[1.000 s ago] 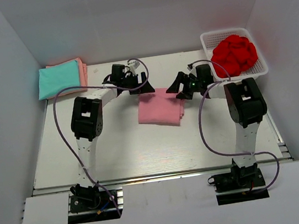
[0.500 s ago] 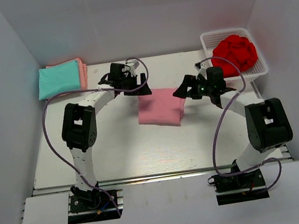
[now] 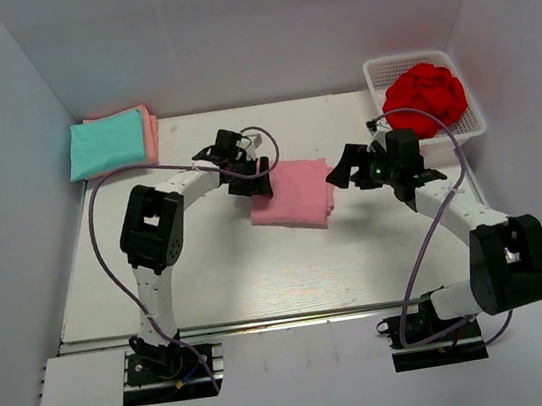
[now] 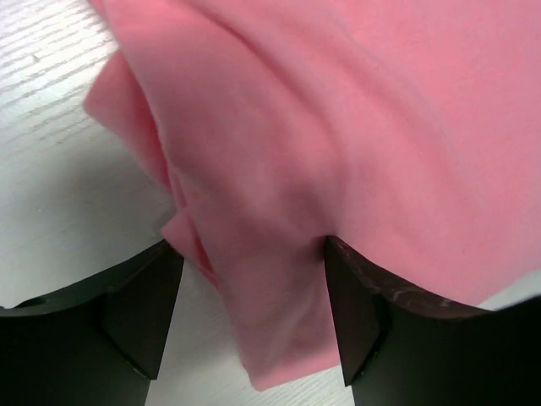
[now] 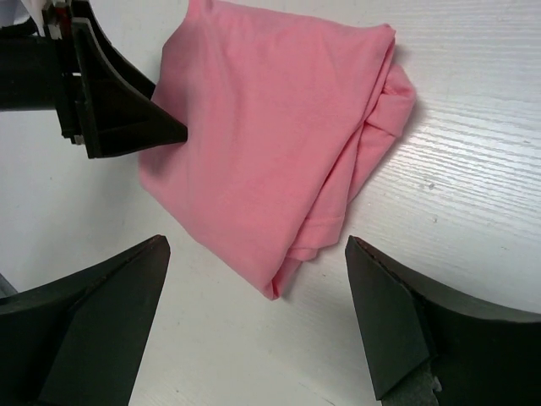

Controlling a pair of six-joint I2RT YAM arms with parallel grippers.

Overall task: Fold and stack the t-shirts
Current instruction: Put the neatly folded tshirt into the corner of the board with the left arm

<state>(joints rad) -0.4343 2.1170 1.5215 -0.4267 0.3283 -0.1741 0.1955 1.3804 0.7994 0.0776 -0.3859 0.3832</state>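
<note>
between left pincer (image 3: 259, 177) and right pincer (image 3: 339, 171), folded pink t-shirt (image 3: 292, 194)

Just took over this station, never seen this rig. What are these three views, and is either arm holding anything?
Two robot arms are bolted at the near edge of the table, each ending in a two-finger gripper. The wide picture looks down from above and behind; the other two come from wrist cameras. A folded pink t-shirt lies mid-table. A teal t-shirt sits on a salmon-orange one at far left; a white mesh basket at far right holds red cloth. The left gripper is open with the pink shirt's edge between its fingers. The right gripper is open near the shirt's other side. Nothing is held.
</note>
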